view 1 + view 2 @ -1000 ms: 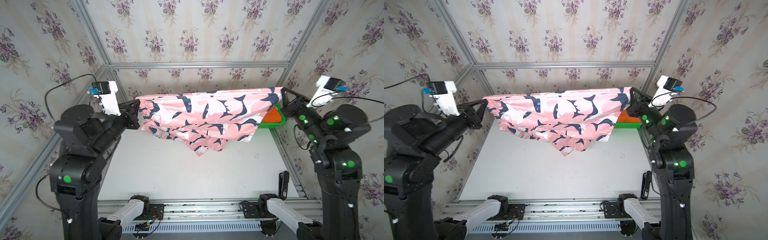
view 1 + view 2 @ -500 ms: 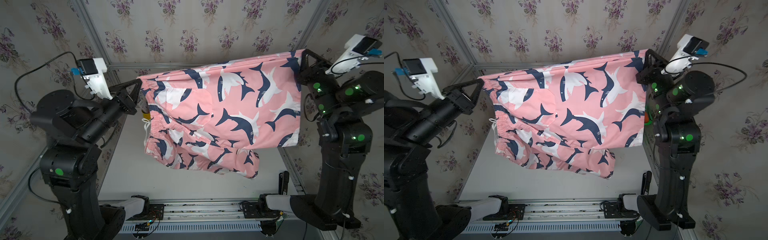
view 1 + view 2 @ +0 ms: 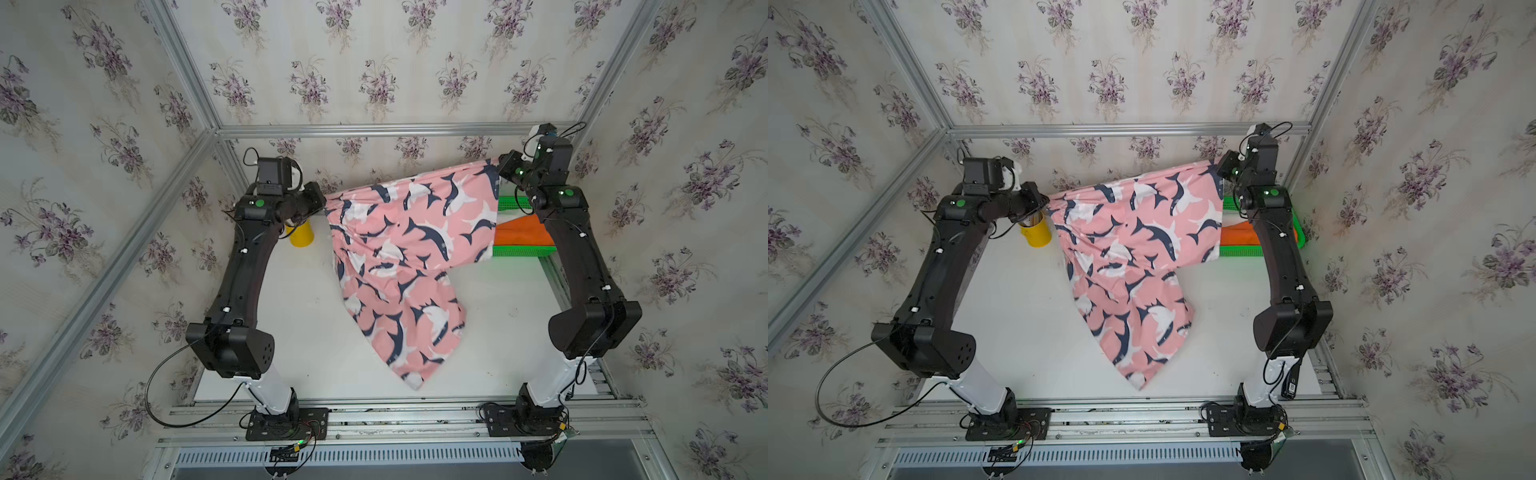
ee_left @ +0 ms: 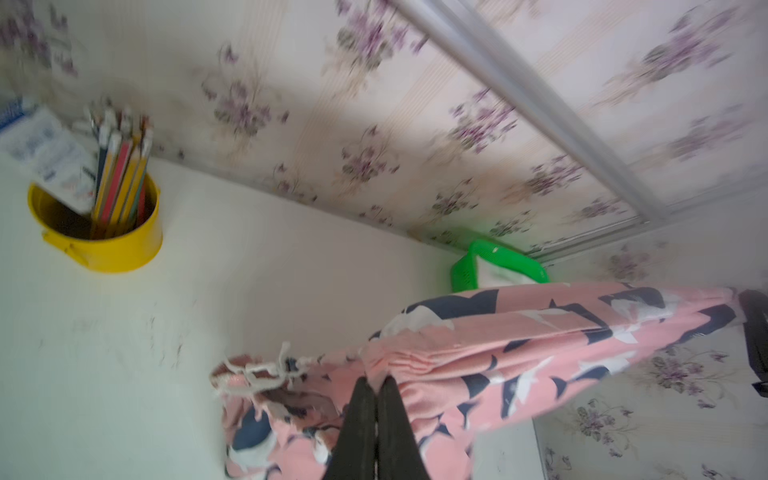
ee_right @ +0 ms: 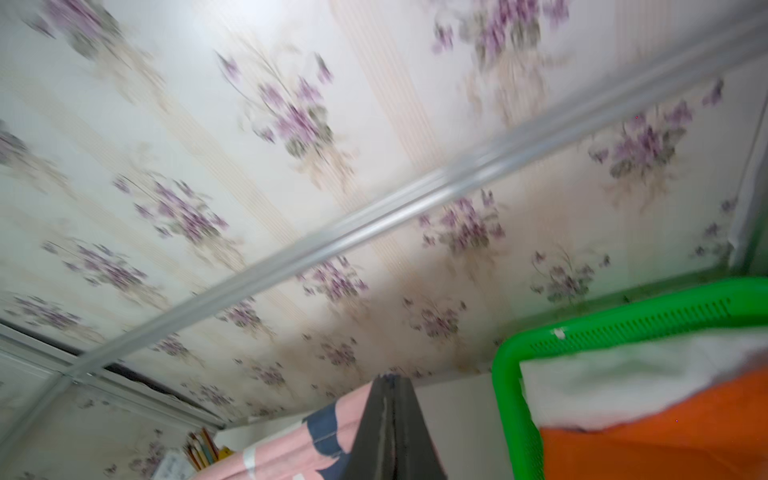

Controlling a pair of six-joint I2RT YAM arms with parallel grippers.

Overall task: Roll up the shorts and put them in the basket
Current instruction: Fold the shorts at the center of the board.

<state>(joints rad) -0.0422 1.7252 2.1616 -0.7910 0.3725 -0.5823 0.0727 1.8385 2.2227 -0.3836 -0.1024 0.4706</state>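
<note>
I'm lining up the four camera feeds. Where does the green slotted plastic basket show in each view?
In a top view: the green slotted plastic basket lies far right, beside the pink whale-print shorts.
In a top view: same place.
Left wrist: behind the shorts, by the wall.
Right wrist: close up, holding white cloth and orange cloth.
Shared landmark: the shorts, in all four.

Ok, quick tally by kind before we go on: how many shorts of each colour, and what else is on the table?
pink whale-print shorts: 1
orange shorts: 1
white shorts: 1
green basket: 1
yellow pencil cup: 1
Total: 5
</note>
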